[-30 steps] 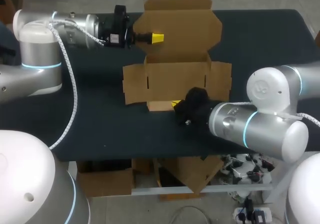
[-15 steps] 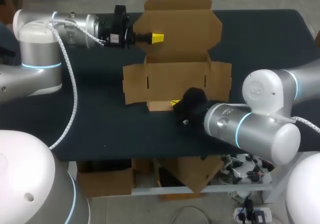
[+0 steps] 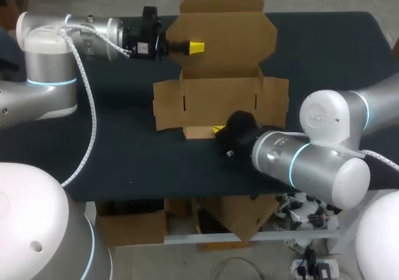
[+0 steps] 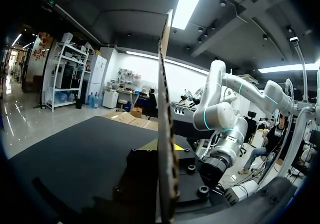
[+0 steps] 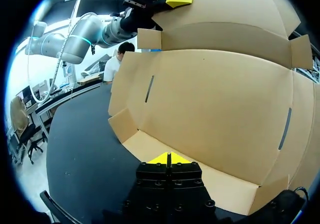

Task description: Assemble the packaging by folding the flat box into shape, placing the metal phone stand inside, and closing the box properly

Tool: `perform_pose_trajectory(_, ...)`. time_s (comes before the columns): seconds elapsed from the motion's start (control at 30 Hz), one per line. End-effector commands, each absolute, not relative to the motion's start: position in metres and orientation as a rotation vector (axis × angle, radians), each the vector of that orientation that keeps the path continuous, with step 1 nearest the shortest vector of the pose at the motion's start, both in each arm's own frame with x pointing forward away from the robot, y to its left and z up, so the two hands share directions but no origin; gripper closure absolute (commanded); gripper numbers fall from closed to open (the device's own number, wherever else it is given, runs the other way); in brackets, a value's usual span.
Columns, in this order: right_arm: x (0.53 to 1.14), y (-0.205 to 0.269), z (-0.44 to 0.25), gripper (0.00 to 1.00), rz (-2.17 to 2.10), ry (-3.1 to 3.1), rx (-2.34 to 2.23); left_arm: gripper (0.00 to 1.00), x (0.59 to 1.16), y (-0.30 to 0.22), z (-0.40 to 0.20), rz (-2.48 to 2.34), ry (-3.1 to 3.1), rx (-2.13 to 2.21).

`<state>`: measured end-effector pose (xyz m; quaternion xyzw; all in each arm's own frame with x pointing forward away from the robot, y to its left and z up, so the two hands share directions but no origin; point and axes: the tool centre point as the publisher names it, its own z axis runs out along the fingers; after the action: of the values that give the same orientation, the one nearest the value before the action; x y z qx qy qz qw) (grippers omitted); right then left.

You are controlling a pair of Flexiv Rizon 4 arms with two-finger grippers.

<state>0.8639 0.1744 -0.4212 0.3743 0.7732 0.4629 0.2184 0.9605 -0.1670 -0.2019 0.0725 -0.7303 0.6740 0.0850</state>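
The cardboard box (image 3: 221,96) lies unfolded on the dark table, with its lid panel (image 3: 224,33) raised at the far side. My left gripper (image 3: 196,46) is shut on the lid's left edge. In the left wrist view the lid (image 4: 164,84) shows edge-on, running between the yellow tips of the left gripper (image 4: 164,145). My right gripper (image 3: 219,129) is at the box's near side, shut, with its tips over the front flap (image 3: 198,131). In the right wrist view the right gripper (image 5: 168,158) has its tips together above the front flap (image 5: 150,149), facing the box's inner panel (image 5: 215,99). No phone stand is in view.
The box's side flaps spread flat to the left (image 3: 167,104) and right (image 3: 274,99). Bare table (image 3: 112,155) lies left of and in front of the box. My right arm's elbow (image 3: 312,161) hangs over the near right of the table.
My right arm's elbow has swung a little to the left, while its gripper stays at the front flap. The left arm and the box have not moved.
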Motion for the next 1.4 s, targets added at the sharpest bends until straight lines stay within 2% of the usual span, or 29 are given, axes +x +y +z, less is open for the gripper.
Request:
perform_pose_trajectory(0.03, 0.8601, 0.1751, -0.4233, 1.0, 1.264, 2.119, 1.045, 1.0, 0.9599, -0.1672, -0.2037, 2.012, -2.175, 0.214)
perform_pose_trajectory(1.4, 0.8594, 0.1722, -0.4315, 1.0, 1.259, 2.107, 1.078, 1.0, 0.9522, -0.1682, -0.2023, 2.016, -2.182, 0.203)
